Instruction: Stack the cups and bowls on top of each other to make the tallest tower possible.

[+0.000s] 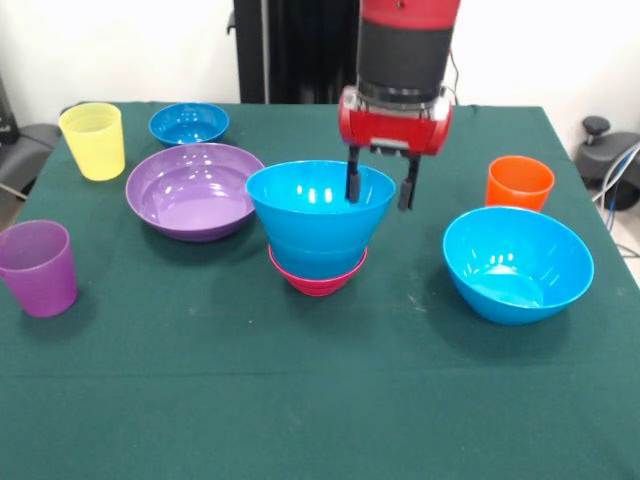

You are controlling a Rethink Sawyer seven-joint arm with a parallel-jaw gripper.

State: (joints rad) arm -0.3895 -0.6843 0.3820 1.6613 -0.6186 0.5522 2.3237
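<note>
The tabletop (320,400), covered in dark green cloth, is bare along its nearest stretch. Nearest on the left stands the purple cup (37,267), upright and alone. On the right, about as near, the large blue bowl (518,263) sits flat on the table, mouth up.

In the middle is the tower (320,238), 2 pieces showing: the magenta bowl (317,276) at the base with only its rim and lower wall visible, and a deep blue bowl (320,218) nested in it, upright. The hand (380,186) hangs at that bowl's right rim with its 2 dark fingers spread moderately wide and holding nothing; the left finger (353,183) dips inside the rim, the right one is outside the wall, so the fingers straddle the rim. I cannot tell whether either finger touches the plastic.

Left of the tower, just beside it, lies the wide purple bowl (194,189), mouth up. Farther back on the right stands the orange cup (520,182), near the large blue bowl. At the far left are the yellow cup (93,140) and, beside it, the small blue bowl (189,123).
</note>
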